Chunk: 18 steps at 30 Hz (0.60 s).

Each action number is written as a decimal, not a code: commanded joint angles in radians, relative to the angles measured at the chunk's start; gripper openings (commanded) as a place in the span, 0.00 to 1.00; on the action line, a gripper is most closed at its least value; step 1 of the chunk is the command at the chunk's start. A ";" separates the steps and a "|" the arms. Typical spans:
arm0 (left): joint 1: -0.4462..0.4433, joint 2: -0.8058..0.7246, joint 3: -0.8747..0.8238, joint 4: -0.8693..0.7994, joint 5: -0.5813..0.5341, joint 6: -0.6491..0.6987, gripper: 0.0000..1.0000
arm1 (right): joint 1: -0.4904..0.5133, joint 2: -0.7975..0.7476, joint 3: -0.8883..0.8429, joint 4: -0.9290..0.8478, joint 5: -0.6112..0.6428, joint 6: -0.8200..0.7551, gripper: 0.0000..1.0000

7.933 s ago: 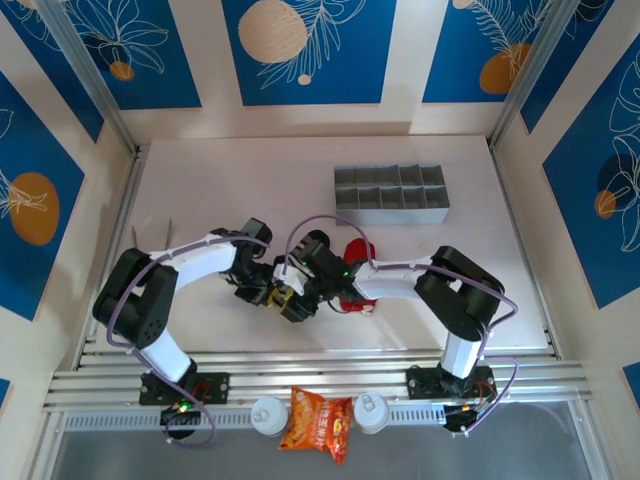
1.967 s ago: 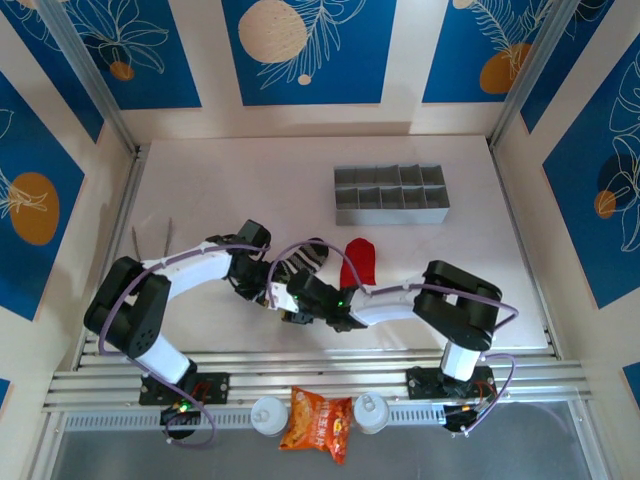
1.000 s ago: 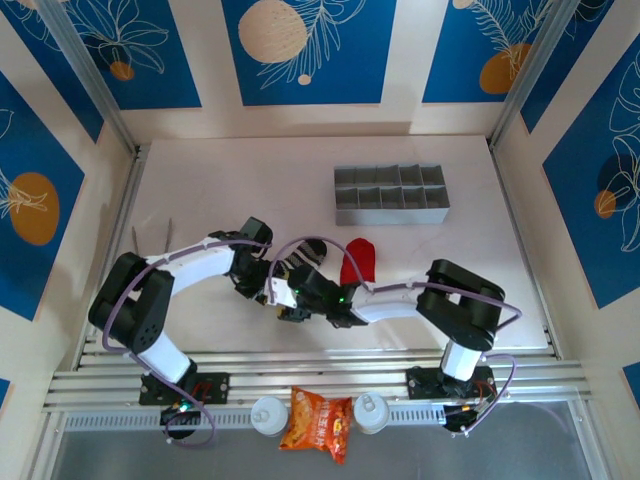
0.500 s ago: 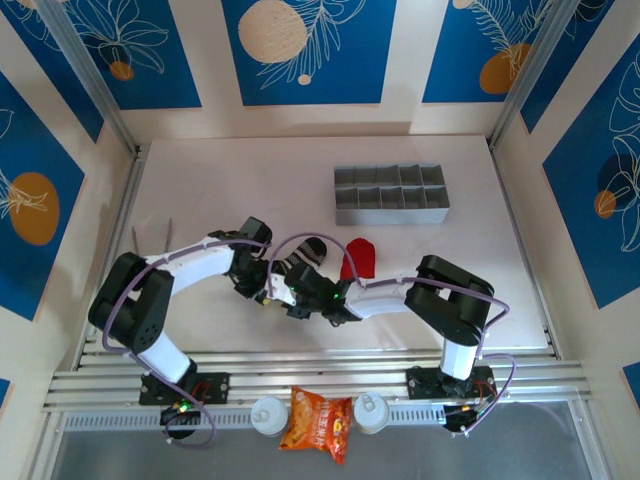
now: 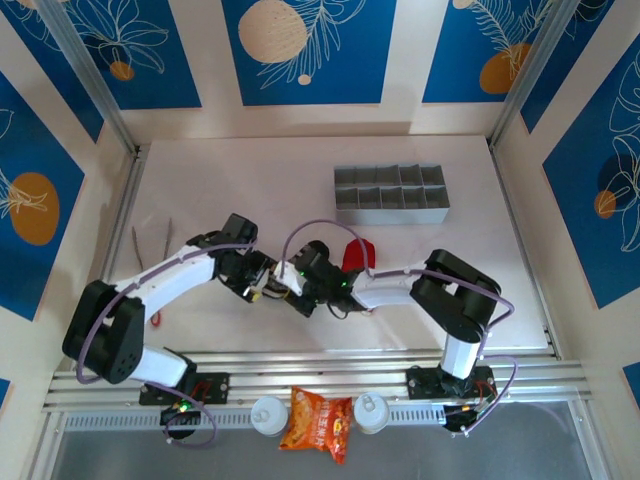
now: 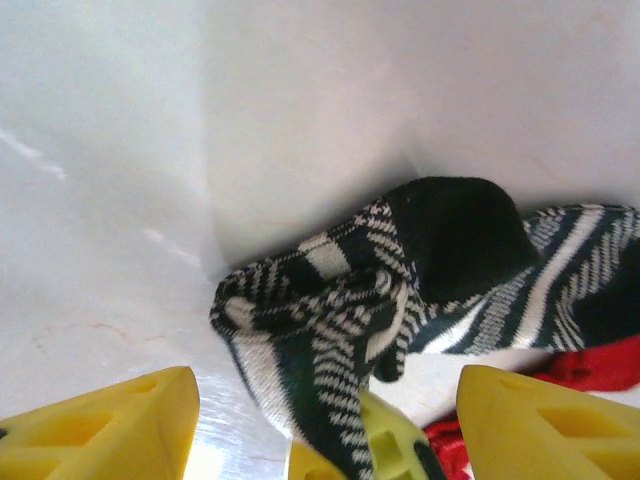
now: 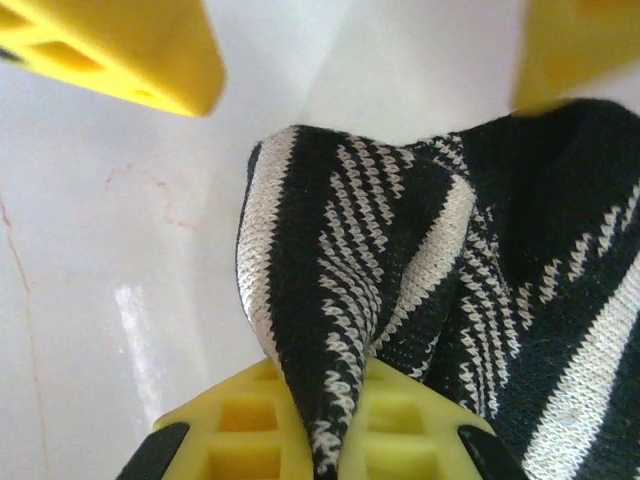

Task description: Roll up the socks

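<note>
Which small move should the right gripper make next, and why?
Probably the right gripper should roll its pinched fold of the striped sock over onto the sock's body: it is shut on the fabric, while the left gripper stands open, gripping nothing.

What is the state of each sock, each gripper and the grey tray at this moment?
striped sock: bunched, one fold pinched by the right gripper.
red sock: lying loose on the table, not rolled.
left gripper: open, fingers either side of the striped sock.
right gripper: shut on the striped sock.
grey tray: upright, compartments look empty.
</note>
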 commanded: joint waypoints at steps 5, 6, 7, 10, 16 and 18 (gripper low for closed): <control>0.008 0.018 -0.037 0.052 0.048 0.036 0.67 | -0.085 0.050 -0.044 -0.115 -0.194 0.177 0.00; 0.007 0.024 -0.039 0.063 0.053 0.037 0.67 | -0.097 0.053 -0.048 -0.109 -0.222 0.195 0.00; 0.007 0.034 -0.040 0.076 0.061 0.039 0.67 | -0.108 0.054 -0.053 -0.098 -0.242 0.211 0.00; 0.000 0.067 -0.028 0.119 0.069 0.056 0.67 | -0.132 0.055 -0.071 -0.064 -0.285 0.239 0.00; -0.020 0.132 -0.011 0.149 0.084 0.068 0.67 | -0.166 0.068 -0.083 -0.032 -0.344 0.270 0.00; -0.029 0.147 -0.014 0.173 0.084 0.062 0.67 | -0.171 0.075 -0.084 -0.024 -0.363 0.269 0.00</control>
